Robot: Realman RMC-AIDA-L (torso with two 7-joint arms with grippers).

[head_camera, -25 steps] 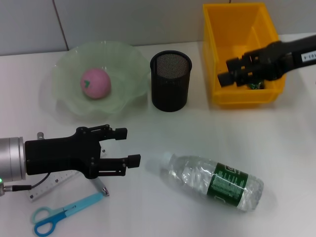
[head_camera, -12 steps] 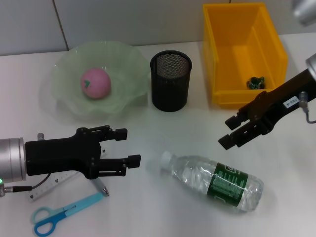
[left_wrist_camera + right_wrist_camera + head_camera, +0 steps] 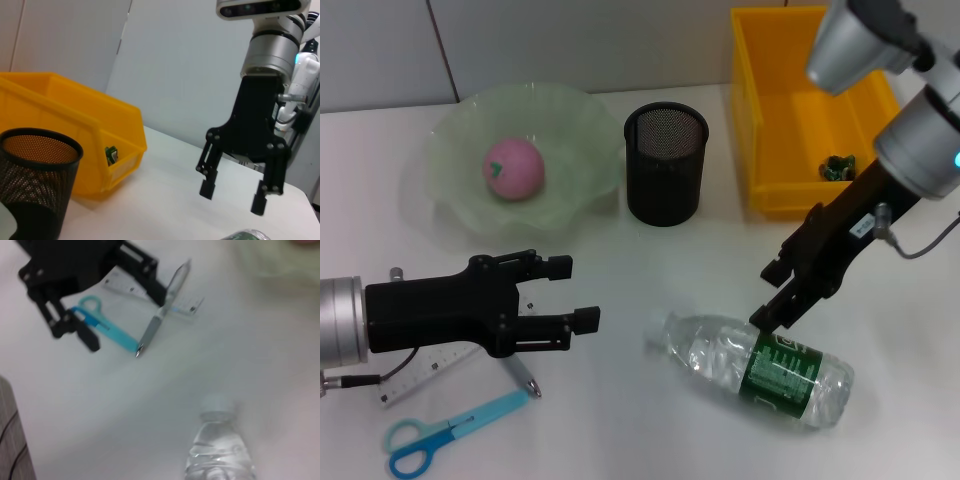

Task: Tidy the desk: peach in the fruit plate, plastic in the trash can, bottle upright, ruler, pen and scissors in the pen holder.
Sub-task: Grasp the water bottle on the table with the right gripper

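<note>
Bottle (image 3: 755, 368) found lying on desk (image 3: 650, 270), near right, cap to the left | right gripper (image 3: 778, 296) held spread just above its middle, across the long axis | left gripper (image 3: 565, 293) spread, farther, by ruler (image 3: 420, 375).

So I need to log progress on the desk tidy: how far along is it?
Done: the peach sits in the fruit plate, and a small green scrap lies in the trash can. In hand: the right gripper, fingers open, hangs just above the bottle, which lies on its side. Left: the ruler, pen and scissors lie on the desk by the open left gripper; the pen holder shows nothing inside.
</note>
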